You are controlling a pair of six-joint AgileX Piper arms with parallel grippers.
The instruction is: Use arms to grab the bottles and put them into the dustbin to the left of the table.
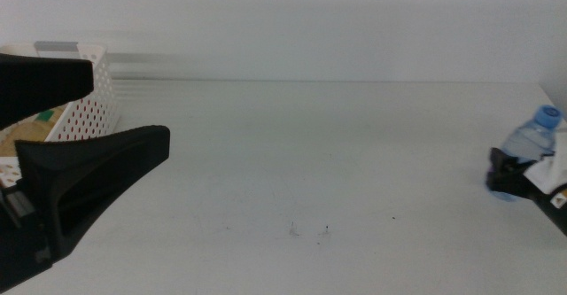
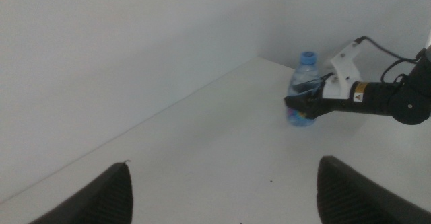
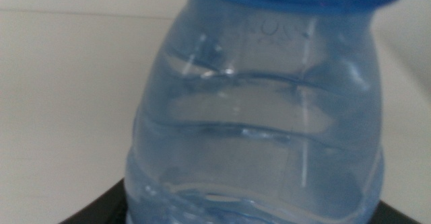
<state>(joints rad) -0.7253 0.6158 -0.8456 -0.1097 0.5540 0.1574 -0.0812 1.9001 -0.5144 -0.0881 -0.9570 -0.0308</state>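
Middle view gives me the wide plain white tabletop (image 1: 337,162) with a few tiny dark specks near its front. At the far right edge my right gripper (image 1: 507,173) has its black jaws closed around the body of the small clear plastic water bottle with the blue cap (image 1: 532,140). That bottle stands upright on the table, cap up, near the back right corner.

From the left wrist camera I see the same thing across the table: the bottle (image 2: 303,89) upright, the right gripper (image 2: 300,106) clamped on its lower half, the white bracket (image 2: 345,64) and a black cable behind it on the arm.

On the right wrist camera the bottle (image 3: 269,116) fills nearly the whole picture, its ribbed clear wall right against the lens, with dark jaw material just showing at either side of its base.

My left gripper (image 1: 93,109) sits at the left side of the table, jaws spread wide with nothing between them. Just behind it is the white perforated plastic basket with a grey bar at its rim (image 1: 89,109); something green and tan lies inside, but I cannot tell what it is.
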